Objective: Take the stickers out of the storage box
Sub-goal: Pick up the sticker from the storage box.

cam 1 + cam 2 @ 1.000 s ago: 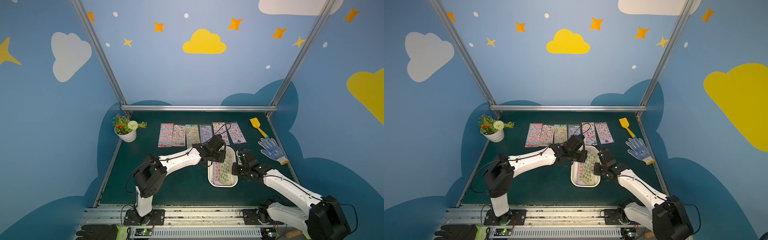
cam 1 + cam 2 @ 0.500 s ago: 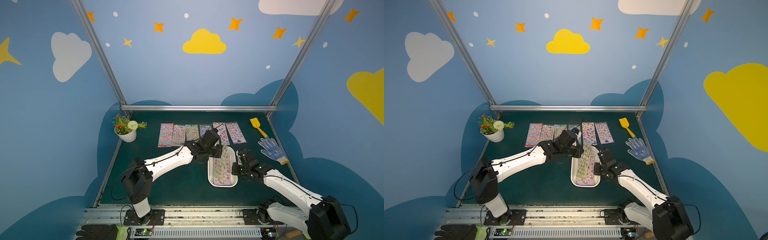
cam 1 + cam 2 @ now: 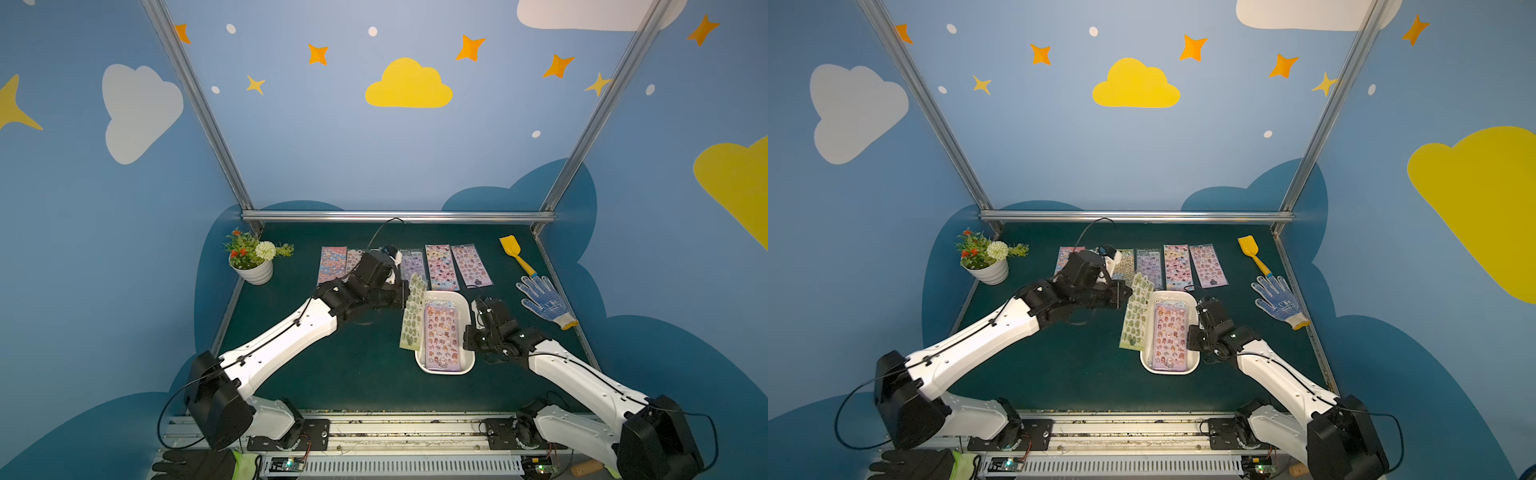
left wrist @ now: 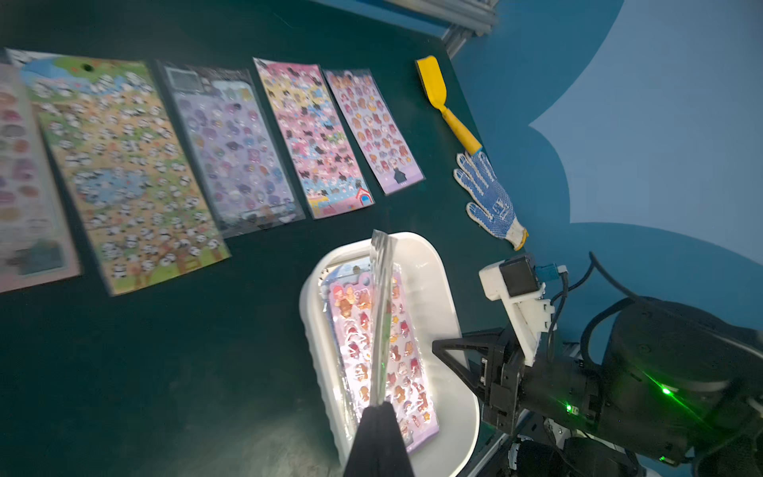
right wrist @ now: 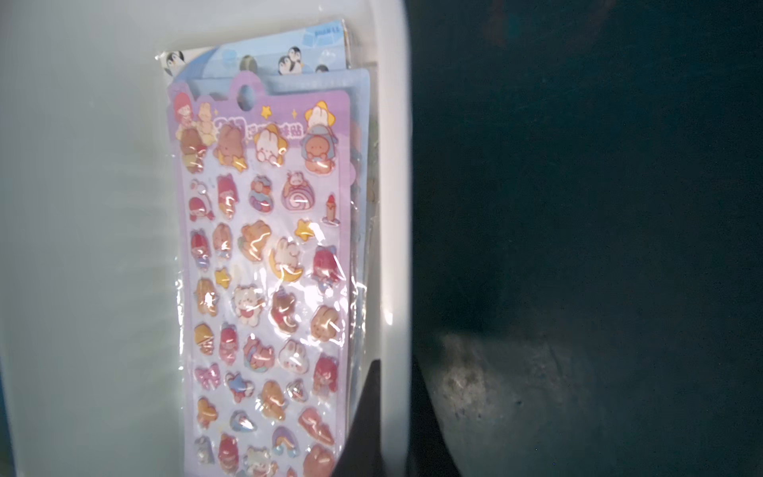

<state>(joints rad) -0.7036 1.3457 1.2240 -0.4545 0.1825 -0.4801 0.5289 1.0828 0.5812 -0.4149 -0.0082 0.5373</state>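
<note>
The white storage box [image 3: 442, 371] [image 3: 1169, 371] sits at mid-table with a pink-purple stickers sheet [image 3: 441, 332] [image 5: 264, 268] on top of a blue penguin sheet [image 5: 289, 53]. My left gripper [image 3: 409, 293] [image 4: 380, 406] is shut on the top end of a green stickers sheet [image 3: 412, 316] [image 3: 1136, 316], which hangs by the box's left rim and shows edge-on in the left wrist view. My right gripper [image 3: 466, 338] [image 5: 394, 363] is shut on the box's right rim [image 5: 396, 206], one finger inside and one outside. Several sheets [image 3: 440, 266] [image 4: 124, 165] lie in a row behind the box.
A white flower pot [image 3: 253, 272] stands at the back left. A yellow spatula [image 3: 515, 253] and a blue-dotted glove [image 3: 544, 301] lie at the back right, near the table's right edge. A metal rail runs along the back.
My left gripper has lifted the green sheet out of the box and carried it left, so it now hangs beside the left rim. The right gripper has stayed on the rim.
</note>
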